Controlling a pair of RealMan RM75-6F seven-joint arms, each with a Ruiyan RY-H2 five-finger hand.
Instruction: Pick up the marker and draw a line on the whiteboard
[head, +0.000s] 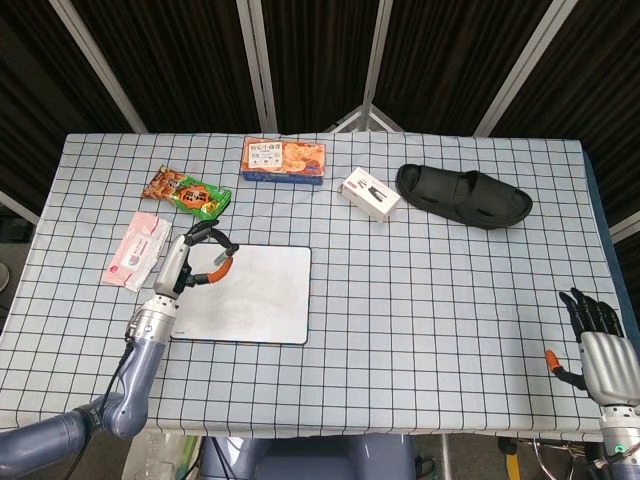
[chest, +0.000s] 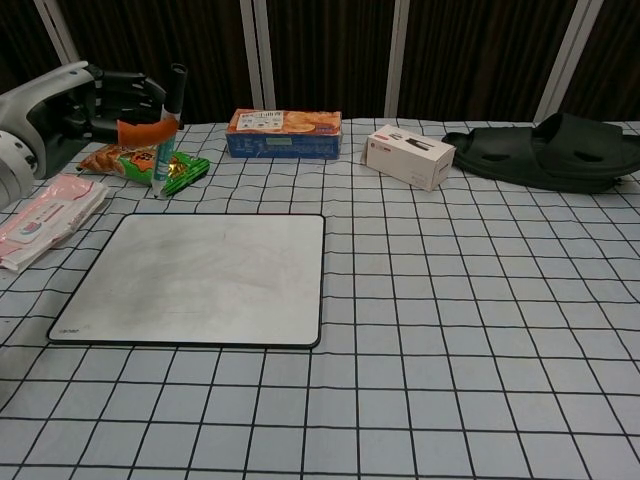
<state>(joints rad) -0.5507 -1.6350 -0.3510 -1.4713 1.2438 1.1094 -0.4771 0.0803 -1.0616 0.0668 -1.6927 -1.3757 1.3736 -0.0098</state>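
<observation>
My left hand (head: 193, 259) (chest: 110, 105) grips the marker (chest: 166, 135) upright, black cap up, tip down. It hovers over the left part of the whiteboard (head: 250, 295) (chest: 200, 275), which lies flat and blank on the checkered cloth. In the chest view the marker tip sits above the board's far edge, clear of its surface. My right hand (head: 597, 345) hovers over the table's near right corner with its fingers spread and nothing in it.
A pink tissue pack (head: 134, 250) (chest: 45, 215) lies left of the board. Behind it are a green snack bag (head: 187, 193) (chest: 148, 163), a biscuit box (head: 284, 160) (chest: 284, 133), a white box (head: 370, 194) (chest: 408, 155) and a black slipper (head: 463, 195) (chest: 545, 150).
</observation>
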